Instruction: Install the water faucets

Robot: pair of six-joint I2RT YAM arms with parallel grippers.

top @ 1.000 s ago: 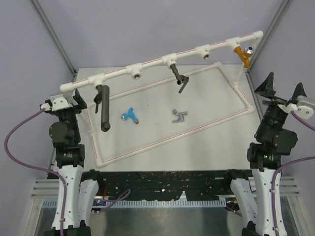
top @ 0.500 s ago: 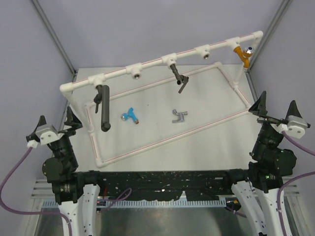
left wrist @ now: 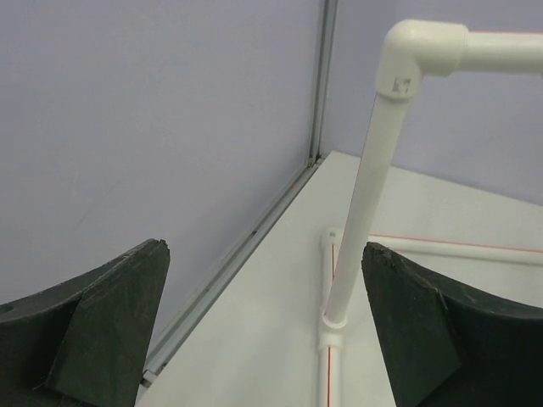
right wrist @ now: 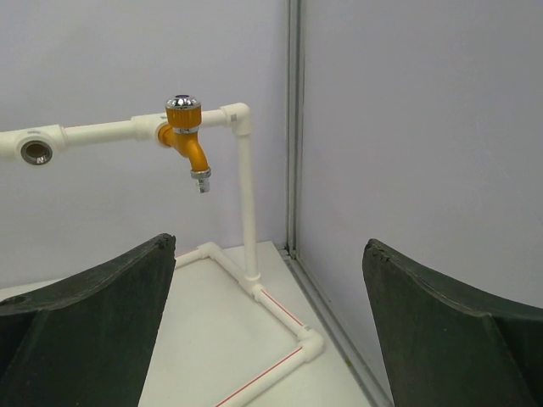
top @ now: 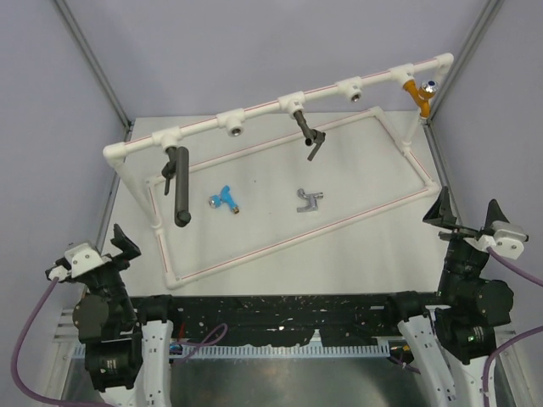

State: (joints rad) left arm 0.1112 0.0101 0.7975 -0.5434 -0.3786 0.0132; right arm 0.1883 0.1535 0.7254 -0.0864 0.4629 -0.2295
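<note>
Bottom of the top view first: the left gripper sits low in the lower left corner, black fingers spread wide, nothing between them. In the lower right, the right gripper is the same story, jaws parted and empty.

Moving up, the pale grey table carries the white plastic pipe frame, its base rectangle lying flat. Inside that rectangle, mid-frame, lie two loose pieces: the small bright blue tap-shaped faucet left of centre and the small silver-grey metal faucet to its right, well apart.

Above them, a long dark grey cylinder and a dark lever-handled fitting hang from the raised rail. Two round sockets on that rail look unfilled. Far upper right, the orange-gold faucet is already seated.

The danger, I'd say: an arm reaching under the rail could clip the cylinder or shove the light frame. A tiny faucet pinched by its spout may also swivel and meet its socket crooked.
</note>
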